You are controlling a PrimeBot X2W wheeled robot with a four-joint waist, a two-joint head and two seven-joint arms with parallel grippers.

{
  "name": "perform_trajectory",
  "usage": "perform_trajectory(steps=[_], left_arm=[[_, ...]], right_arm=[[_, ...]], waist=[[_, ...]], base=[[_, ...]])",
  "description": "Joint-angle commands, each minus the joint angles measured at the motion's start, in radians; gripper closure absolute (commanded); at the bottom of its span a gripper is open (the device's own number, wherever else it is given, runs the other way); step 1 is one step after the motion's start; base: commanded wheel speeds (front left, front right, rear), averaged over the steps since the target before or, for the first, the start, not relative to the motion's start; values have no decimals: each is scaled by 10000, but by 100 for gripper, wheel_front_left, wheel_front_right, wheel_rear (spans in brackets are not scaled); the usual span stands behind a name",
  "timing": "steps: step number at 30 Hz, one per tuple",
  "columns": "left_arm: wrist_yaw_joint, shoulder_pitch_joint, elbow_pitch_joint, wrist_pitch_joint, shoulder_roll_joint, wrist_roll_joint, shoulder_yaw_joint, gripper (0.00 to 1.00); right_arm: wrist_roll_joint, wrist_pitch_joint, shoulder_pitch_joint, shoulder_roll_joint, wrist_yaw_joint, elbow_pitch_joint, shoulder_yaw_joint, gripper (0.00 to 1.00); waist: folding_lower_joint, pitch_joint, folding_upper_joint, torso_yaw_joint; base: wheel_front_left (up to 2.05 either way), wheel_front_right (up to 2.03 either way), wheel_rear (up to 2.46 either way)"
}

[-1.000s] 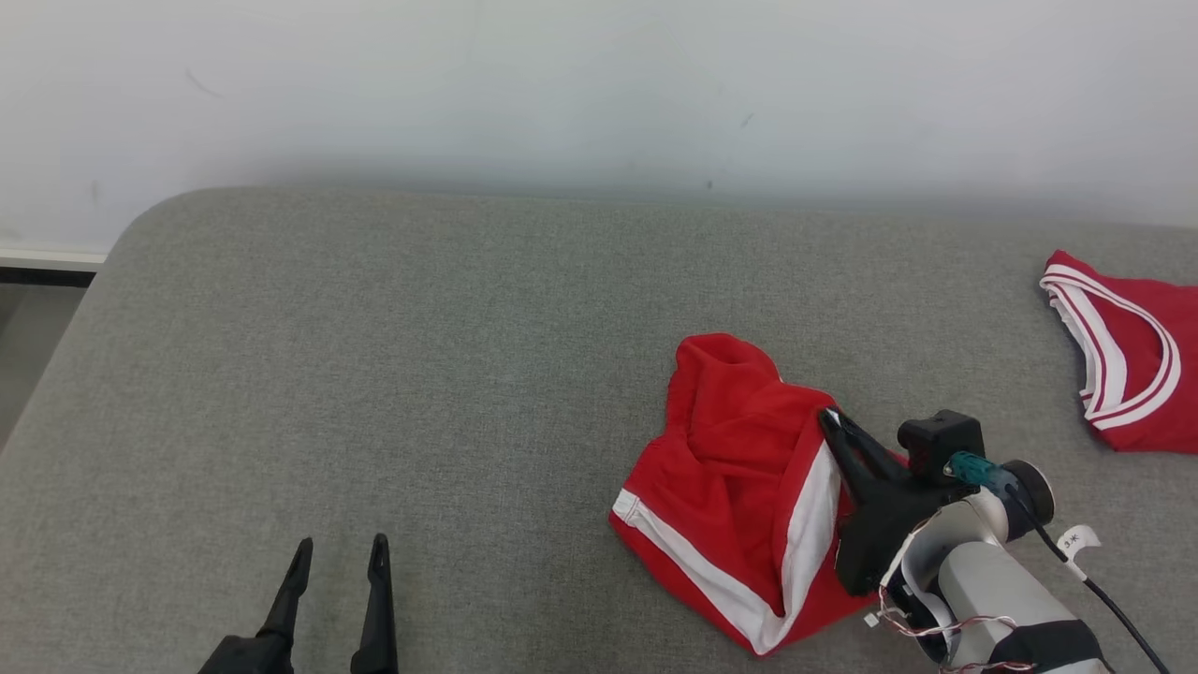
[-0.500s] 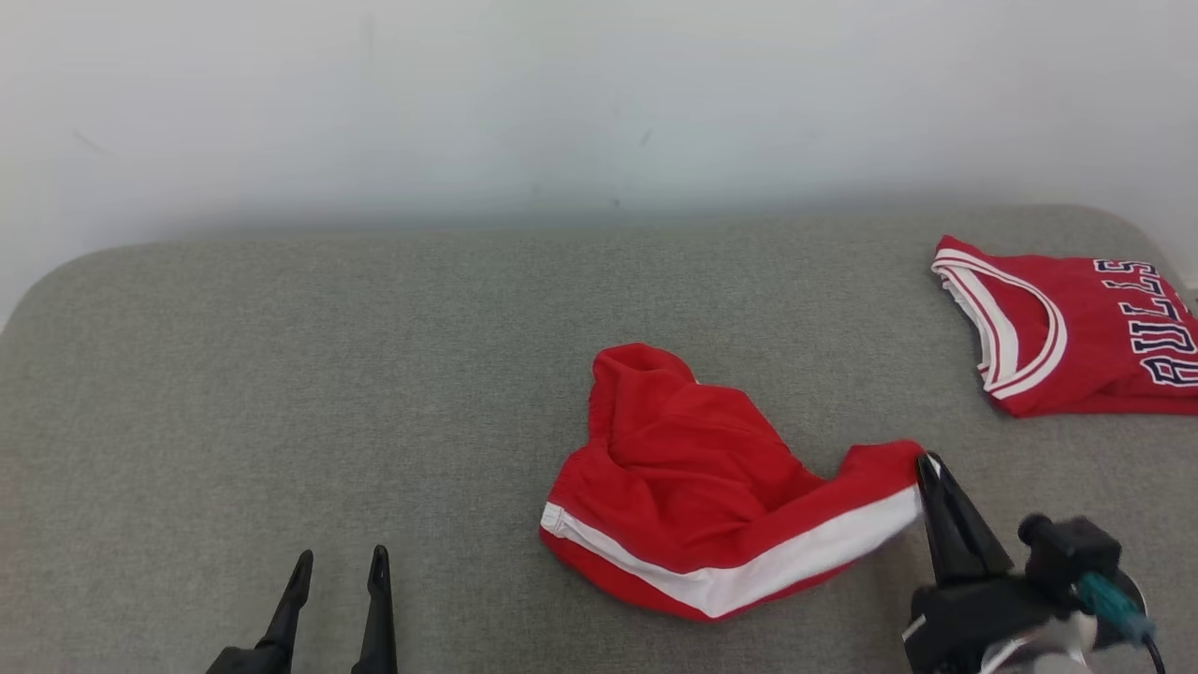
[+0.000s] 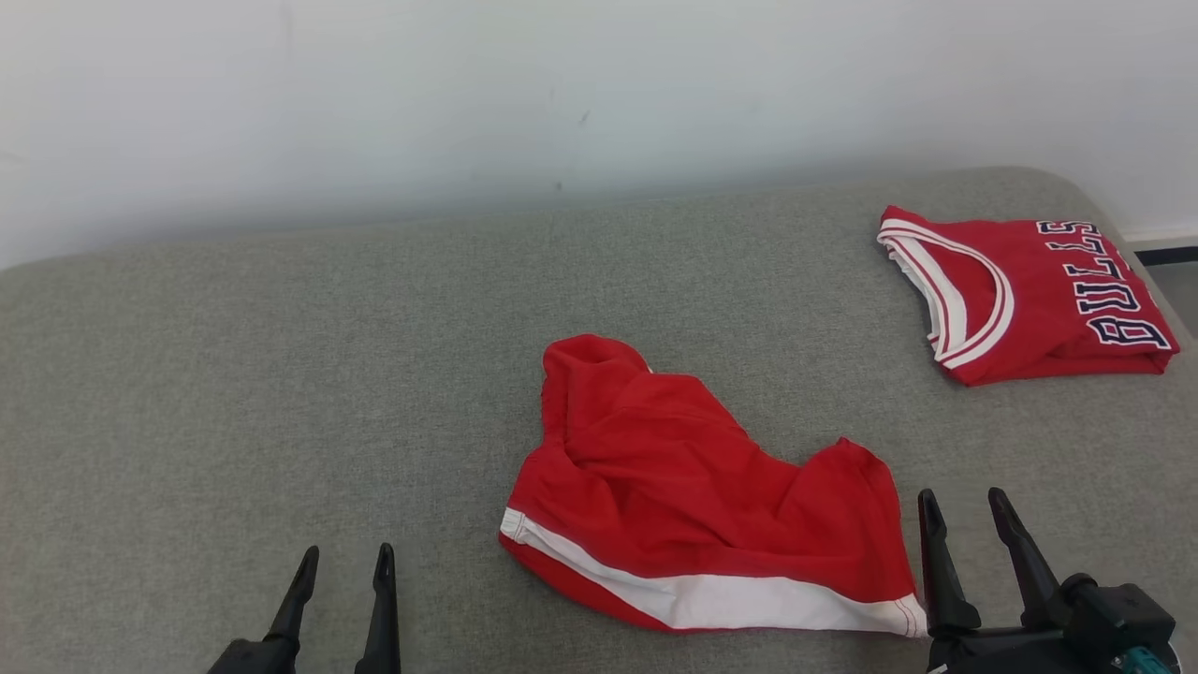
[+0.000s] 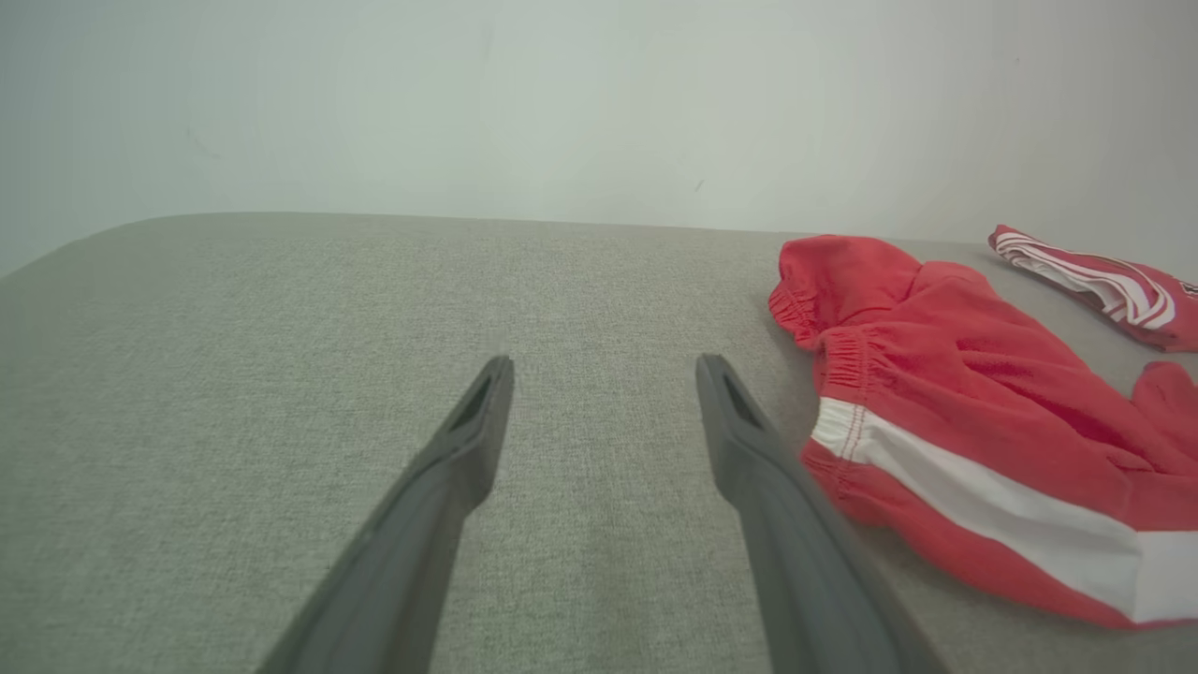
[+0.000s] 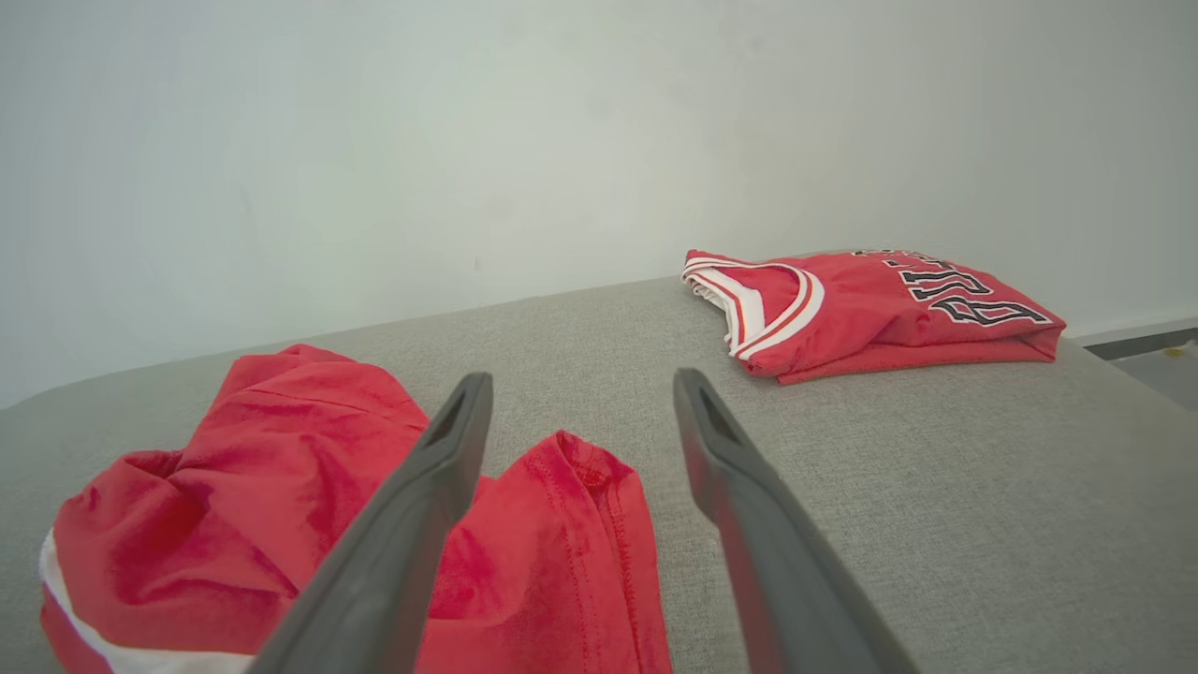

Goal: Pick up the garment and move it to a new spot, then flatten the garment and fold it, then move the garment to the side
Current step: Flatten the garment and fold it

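A grey, coarse-woven padded surface (image 3: 281, 374) with rounded corners met a plain white wall (image 3: 599, 94). Well left of the crumpled red shorts with a white side stripe (image 3: 674, 468), the left gripper (image 3: 347, 552) stood wide open and empty. The shorts lay soft and rumpled mid-surface. Just right of them the right gripper (image 3: 962, 498) gaped, holding nothing. Farther right lay a folded red jersey (image 3: 1029, 295).

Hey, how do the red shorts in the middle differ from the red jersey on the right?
The shorts lie rumpled and unfolded; the jersey is folded flat. The shorts have one broad white band; the jersey has striped trim and dark lettering. Both are red and white, resting on the grey cushion.
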Motion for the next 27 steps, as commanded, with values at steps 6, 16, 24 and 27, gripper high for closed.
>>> perform_trajectory(steps=[6,16,24,27], left_arm=[[-223,-361,373,-28,85,158,-252,0],[-313,-1092,1310,-28,494,-5,-1135,0],[-314,-1803,2466,-28,1096,-535,-2053,0],[-315,-2031,2792,-28,1317,-754,-2326,0]], right_arm=[[-228,28,-1,150,-30,-114,175,0],[-204,-96,-228,265,-30,154,310,0],[-131,-272,-406,302,-30,399,268,0],[-122,-339,-409,282,-30,483,219,0]], waist=[[0,-87,-1,-400],[0,109,-1,-1191],[0,437,-1,-1783],[0,486,-1,-1877]], base=[[0,0,0],[0,0,0],[0,0,0],[0,0,0]])
